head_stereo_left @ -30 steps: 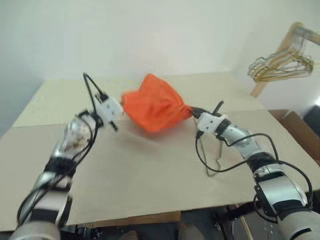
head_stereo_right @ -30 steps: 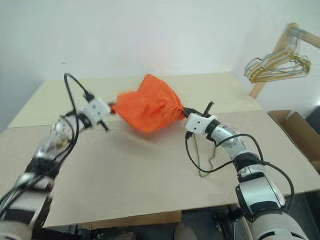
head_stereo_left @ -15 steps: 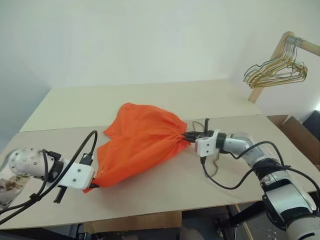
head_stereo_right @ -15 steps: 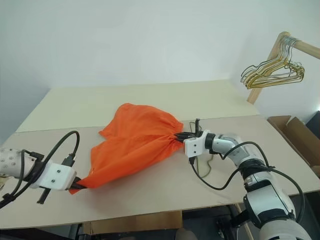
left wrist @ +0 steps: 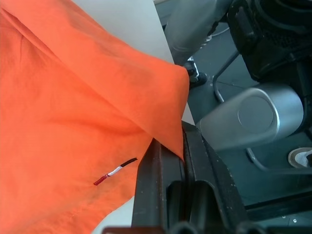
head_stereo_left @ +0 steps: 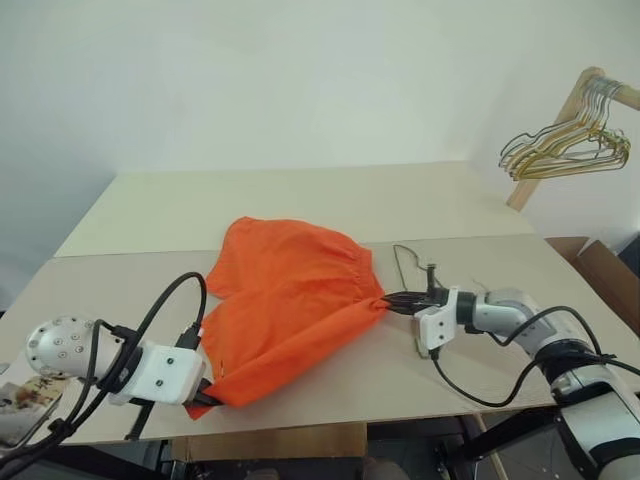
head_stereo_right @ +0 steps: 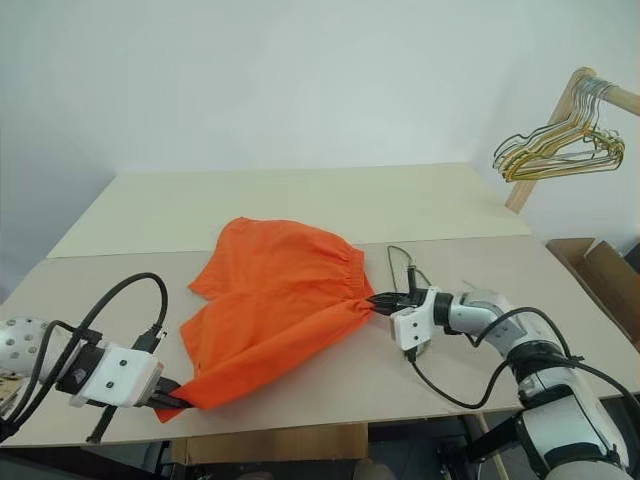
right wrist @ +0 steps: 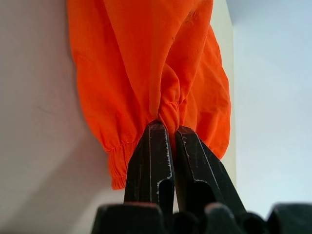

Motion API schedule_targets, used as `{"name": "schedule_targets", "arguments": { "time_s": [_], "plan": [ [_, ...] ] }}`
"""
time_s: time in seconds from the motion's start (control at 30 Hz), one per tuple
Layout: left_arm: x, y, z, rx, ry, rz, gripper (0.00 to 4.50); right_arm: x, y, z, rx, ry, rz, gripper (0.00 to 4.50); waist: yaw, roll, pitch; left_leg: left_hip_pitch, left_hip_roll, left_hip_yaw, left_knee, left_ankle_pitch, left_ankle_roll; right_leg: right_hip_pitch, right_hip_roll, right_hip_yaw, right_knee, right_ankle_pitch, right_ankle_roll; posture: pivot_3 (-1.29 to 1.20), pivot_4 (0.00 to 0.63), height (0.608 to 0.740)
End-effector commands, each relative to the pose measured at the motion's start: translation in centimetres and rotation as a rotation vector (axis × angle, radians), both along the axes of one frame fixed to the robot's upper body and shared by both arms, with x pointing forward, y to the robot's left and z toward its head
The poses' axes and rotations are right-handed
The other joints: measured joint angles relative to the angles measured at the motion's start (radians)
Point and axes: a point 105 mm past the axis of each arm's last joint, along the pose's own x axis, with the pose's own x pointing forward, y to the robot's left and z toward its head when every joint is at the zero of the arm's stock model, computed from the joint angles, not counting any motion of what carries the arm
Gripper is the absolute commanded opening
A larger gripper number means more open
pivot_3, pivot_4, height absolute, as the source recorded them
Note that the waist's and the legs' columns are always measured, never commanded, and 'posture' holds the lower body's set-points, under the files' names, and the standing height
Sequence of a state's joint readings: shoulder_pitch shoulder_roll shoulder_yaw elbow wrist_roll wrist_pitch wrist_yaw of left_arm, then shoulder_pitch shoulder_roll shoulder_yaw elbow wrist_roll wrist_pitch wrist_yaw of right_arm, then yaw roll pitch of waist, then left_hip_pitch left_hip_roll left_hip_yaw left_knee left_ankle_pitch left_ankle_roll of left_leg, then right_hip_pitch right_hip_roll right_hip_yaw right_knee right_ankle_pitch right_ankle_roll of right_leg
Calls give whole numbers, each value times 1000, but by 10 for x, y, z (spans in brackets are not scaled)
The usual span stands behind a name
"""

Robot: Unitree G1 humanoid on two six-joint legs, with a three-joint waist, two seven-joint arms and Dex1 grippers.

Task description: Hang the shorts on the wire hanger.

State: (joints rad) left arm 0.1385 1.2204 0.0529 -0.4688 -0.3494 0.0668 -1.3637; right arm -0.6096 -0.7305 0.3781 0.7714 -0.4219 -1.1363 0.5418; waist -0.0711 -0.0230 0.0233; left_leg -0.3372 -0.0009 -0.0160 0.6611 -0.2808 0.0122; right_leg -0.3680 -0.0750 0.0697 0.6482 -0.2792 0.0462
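Observation:
The bright orange shorts [head_stereo_left: 290,300] lie stretched flat across the table [head_stereo_left: 300,195] between my two grippers. Near the table's front left edge, my left gripper [head_stereo_left: 205,398] is shut on a hem corner of the shorts [left wrist: 92,112], and the black fingers [left wrist: 161,161] pinch the cloth. My right gripper [head_stereo_left: 385,298] is shut on the gathered waistband [right wrist: 168,109] at the shorts' right end. The thin dark wire hanger [head_stereo_left: 402,258] lies on the table just behind the right gripper, partly hidden by that hand.
A bunch of gold and silver hangers [head_stereo_left: 565,150] hangs from a wooden rail at the far right. A cardboard box [head_stereo_left: 605,268] stands beside the table's right edge. The left gripper sits close to the table's front edge.
The shorts went from a bundle held in the air to lying spread on the table. My left gripper pulled back and down toward the front left edge, and the right one sank and drew back.

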Motion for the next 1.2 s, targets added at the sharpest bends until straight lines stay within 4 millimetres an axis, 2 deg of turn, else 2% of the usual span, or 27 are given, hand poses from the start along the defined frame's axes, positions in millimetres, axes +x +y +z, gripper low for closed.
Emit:
{"name": "schedule_targets", "arguments": {
  "time_s": [0.03,0.17,0.33,0.43,0.6,0.7,0.77,0.83,0.9,1.07,1.2],
  "plan": [
    [0,-8,1,-10,-8,-10,0,-5,3,16,13,-64,56,308,-1,0,0,0,0,0,0,0,0,0,0,0,0,0,0,7,0,740],
    [-7,-6,-6,-3,35,-4,887,-26,-2,11,-37,-54,130,1446,1,0,0,-1,0,0,0,0,0,0,0,0,-1,0,0,6,0,740],
    [-5,26,-22,37,-7,54,2443,-41,-13,14,-72,-50,139,3140,3,0,0,0,1,1,0,0,1,0,-1,1,-1,-1,0,14,0,740],
    [5,38,-19,-3,-28,147,2443,-56,-27,24,-121,-18,133,3140,11,1,0,1,2,1,0,0,1,1,-1,1,-1,-1,-1,16,0,740],
    [43,34,8,-135,-130,236,2443,-79,-40,44,-113,162,23,3140,38,0,0,1,3,1,0,-1,1,2,-2,-1,-1,-1,-1,12,0,740],
    [72,27,34,-269,-207,298,2443,-73,-44,56,-8,300,-192,3140,56,0,-1,1,4,2,0,-1,1,2,-2,-1,-1,-1,-1,11,0,740],
    [86,26,63,-372,-226,330,2443,-62,-50,61,64,373,-376,3140,54,-1,-2,0,4,1,1,-1,1,2,-1,-1,0,-1,-1,4,0,740],
    [95,13,86,-456,-239,329,2443,-53,-58,59,116,438,-550,3140,54,-2,-2,-1,5,2,1,-1,1,1,0,-1,0,-1,-1,-4,0,740],
    [100,-3,97,-508,-236,313,2443,-48,-64,53,159,530,-724,3140,57,-2,-3,-2,4,1,1,-1,1,0,0,-1,0,-1,-1,-12,0,740],
    [100,-35,112,-592,-180,237,2443,-47,-69,33,205,762,-1053,3140,55,-2,-3,-8,0,1,4,-1,1,-3,0,-1,0,-1,0,-19,0,740],
    [99,-56,118,-629,-152,169,2443,-44,-71,19,215,830,-1234,3140,57,-2,-3,-13,0,-3,9,-1,1,-4,1,-4,-1,-1,1,-19,0,740]
  ]
}}
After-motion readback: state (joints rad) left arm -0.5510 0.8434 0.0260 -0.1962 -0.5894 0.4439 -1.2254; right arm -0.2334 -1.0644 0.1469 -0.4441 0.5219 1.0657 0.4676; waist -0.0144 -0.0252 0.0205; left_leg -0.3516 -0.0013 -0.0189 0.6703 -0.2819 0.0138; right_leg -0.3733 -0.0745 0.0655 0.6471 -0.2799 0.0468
